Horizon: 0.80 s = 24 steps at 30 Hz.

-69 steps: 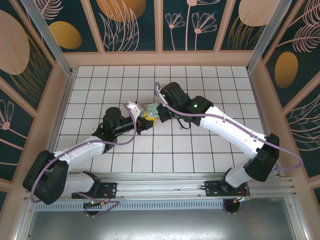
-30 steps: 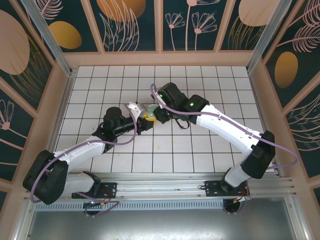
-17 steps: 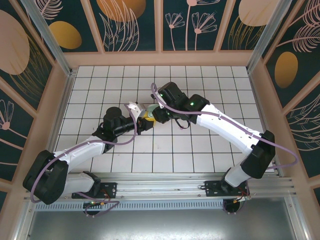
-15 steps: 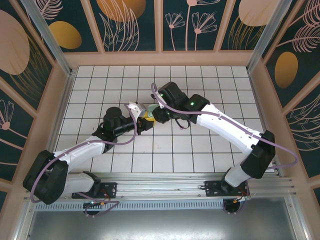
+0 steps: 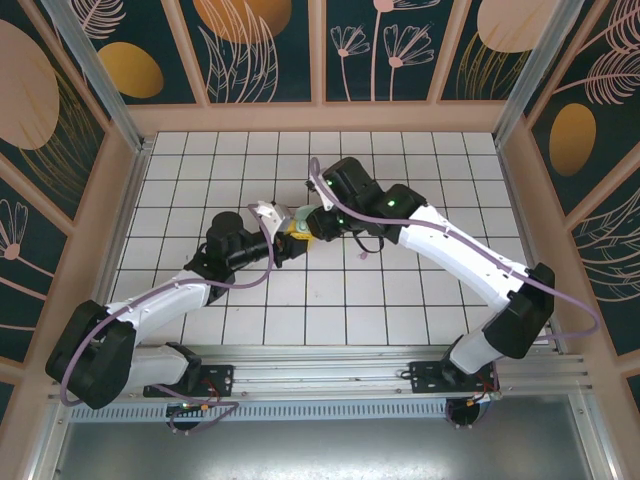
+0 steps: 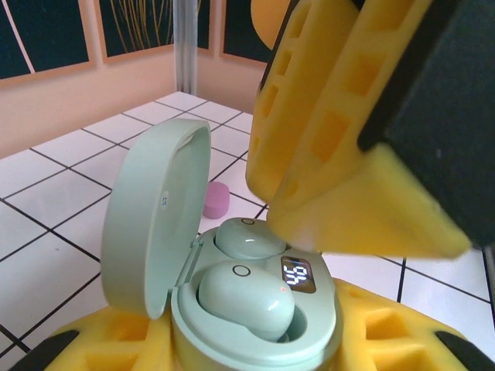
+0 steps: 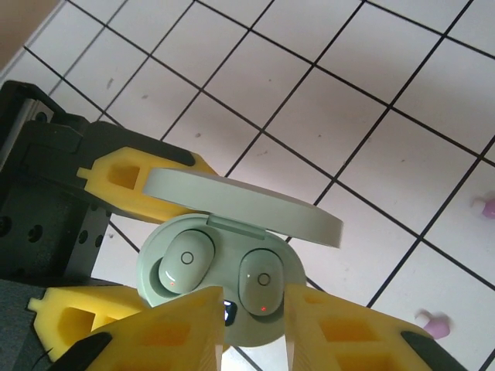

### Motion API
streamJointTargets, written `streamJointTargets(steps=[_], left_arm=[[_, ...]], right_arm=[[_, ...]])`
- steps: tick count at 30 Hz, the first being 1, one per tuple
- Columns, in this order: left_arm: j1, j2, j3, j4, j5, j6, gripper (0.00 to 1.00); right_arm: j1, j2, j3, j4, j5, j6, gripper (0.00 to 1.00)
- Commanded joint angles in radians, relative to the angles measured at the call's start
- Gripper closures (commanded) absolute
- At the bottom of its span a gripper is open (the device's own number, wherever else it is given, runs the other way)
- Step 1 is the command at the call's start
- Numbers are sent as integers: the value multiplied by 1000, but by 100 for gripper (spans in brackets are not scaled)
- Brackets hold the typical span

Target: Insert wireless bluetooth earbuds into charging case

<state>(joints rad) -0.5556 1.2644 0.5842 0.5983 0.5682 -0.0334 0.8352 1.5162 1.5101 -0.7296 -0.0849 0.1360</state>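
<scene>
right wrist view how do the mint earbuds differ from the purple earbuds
Colour: the mint earbuds are pale green, the purple earbuds pinkish purple. Place: the mint earbuds sit in the open charging case; the purple earbuds lie loose on the tiles, apart from each other. Both pairs are tiny rounded buds.

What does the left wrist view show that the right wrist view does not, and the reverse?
Left wrist view: the digits on the case display and the wall behind. Right wrist view: two purple earbuds on the tiles, against none. Both: the open charging case in the left gripper, with two mint earbuds sitting inside.
</scene>
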Motion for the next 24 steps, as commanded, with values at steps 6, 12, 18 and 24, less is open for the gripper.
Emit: streamJointTargets(steps=[6,12,18,24], left_arm=[[-8,24,76,46,53,-18,78],[-32,62,119,115,89,-67,78],[-67,94,137,237,121,-149,78],[-108,129,163,293,146,-195,78]], right_arm=[[-116,-148,18,94,-100,87,73],[-256,-220,-47,195,-220,184,71],[-377,-250,-106,264,-345,281,70],[-435,-266,-196,368,-477,365,70]])
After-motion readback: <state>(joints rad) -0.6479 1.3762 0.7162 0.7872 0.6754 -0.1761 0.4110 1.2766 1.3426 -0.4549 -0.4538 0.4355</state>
